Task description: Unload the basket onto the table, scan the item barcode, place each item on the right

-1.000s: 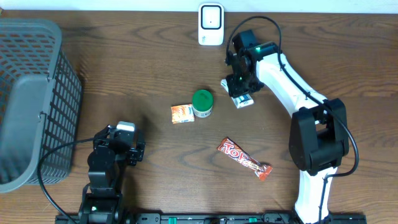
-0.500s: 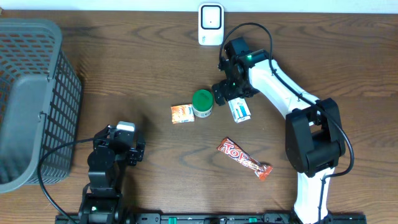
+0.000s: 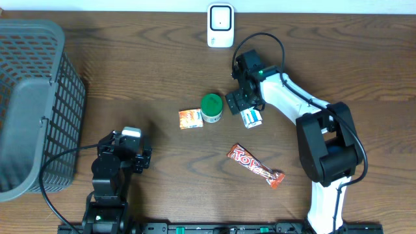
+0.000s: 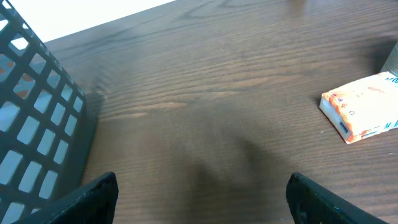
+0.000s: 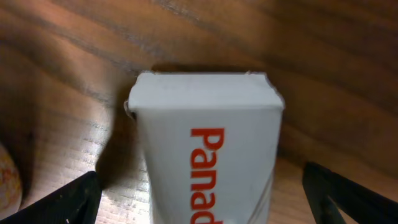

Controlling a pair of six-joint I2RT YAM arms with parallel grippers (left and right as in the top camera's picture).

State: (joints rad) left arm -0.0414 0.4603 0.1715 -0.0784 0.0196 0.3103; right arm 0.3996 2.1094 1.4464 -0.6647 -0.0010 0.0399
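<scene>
Right gripper open wide, jaws standing either side of the white box, a thin gap of table showing on each side, so no grip. Box lies flat on the wooden table, white top face up with part of an orange-red word "Panad" readable in the right wrist view; no barcode visible on that face. From overhead the box sits right of center, just beside the green-lidded tub on its right, partly under the right arm's wrist. Scanner, white, stands at the far edge of the table, well apart from the box, up and slightly left of it.

Left gripper also open wide, nothing between the fingers, only bare wood. It hangs low near the front left of the table, near the dark mesh basket, which fills the left edge. In the left wrist view the basket wall is at far left and the small orange box lies at far right, well apart from the fingers.

Small orange box touches or nearly touches the tub's left side; cannot tell which. Red candy bar lies diagonal nearer the front, below the white box, clear of it
</scene>
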